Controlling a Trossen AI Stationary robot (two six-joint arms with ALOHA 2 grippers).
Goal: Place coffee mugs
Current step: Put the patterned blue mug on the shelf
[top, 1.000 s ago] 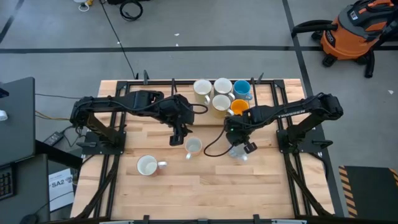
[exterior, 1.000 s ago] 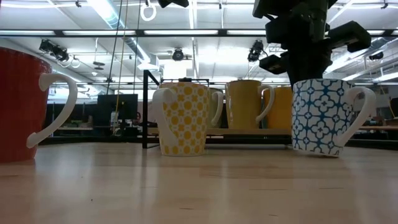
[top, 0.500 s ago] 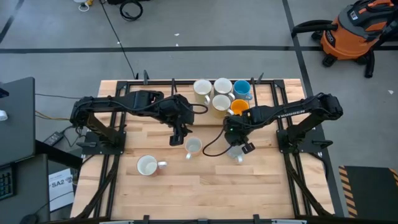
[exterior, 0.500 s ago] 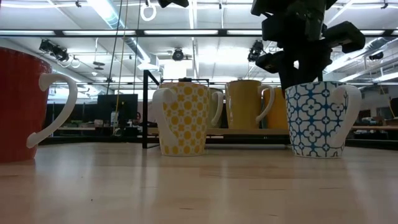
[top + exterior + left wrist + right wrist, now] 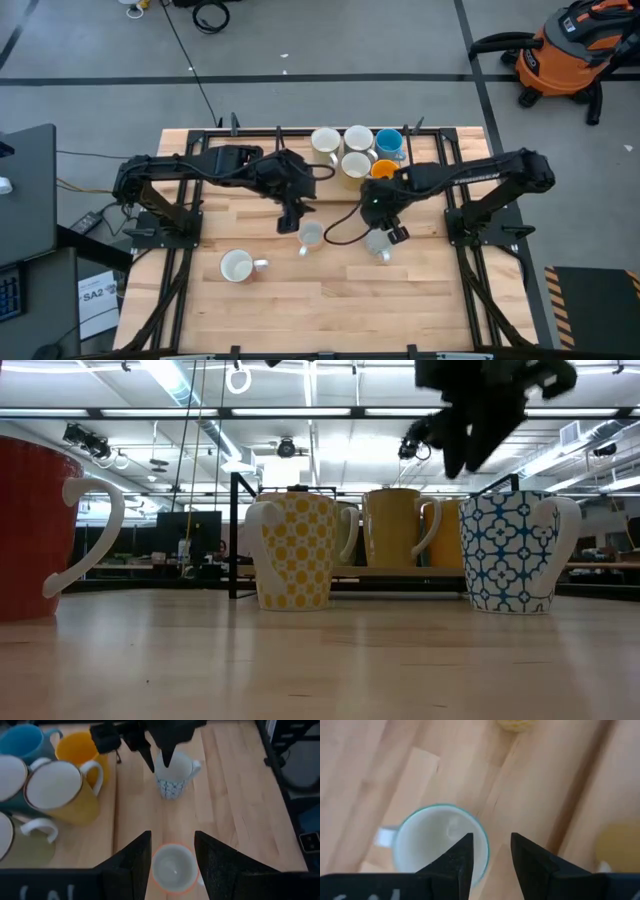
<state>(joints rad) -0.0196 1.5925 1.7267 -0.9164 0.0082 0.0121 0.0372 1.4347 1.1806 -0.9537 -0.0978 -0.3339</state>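
Note:
Two patterned coffee mugs stand upright on their bases mid-table. The blue-patterned mug (image 5: 379, 243) (image 5: 510, 550) (image 5: 437, 845) is on the right. My right gripper (image 5: 383, 212) (image 5: 470, 445) (image 5: 490, 852) hangs open just above its rim, clear of it. The yellow-patterned mug (image 5: 311, 236) (image 5: 293, 550) (image 5: 173, 868) stands to its left. My left gripper (image 5: 292, 215) (image 5: 172, 855) hovers open well above this mug, with nothing between its fingers. A third mug (image 5: 237, 266), red outside (image 5: 40, 525), stands near the front left.
Several more mugs (image 5: 356, 155) crowd the table's far edge: white, cream, a blue one (image 5: 389, 143) and an orange-yellow one (image 5: 385, 170). Black frame rails (image 5: 445, 160) run along the far edge and both sides. Bare wood lies toward the near edge (image 5: 330, 300).
My right gripper has set the tilted blue-patterned mug upright on the table, let go of it and risen clear above its rim. The mug has ended up a little farther left in the low view. My left arm has kept still.

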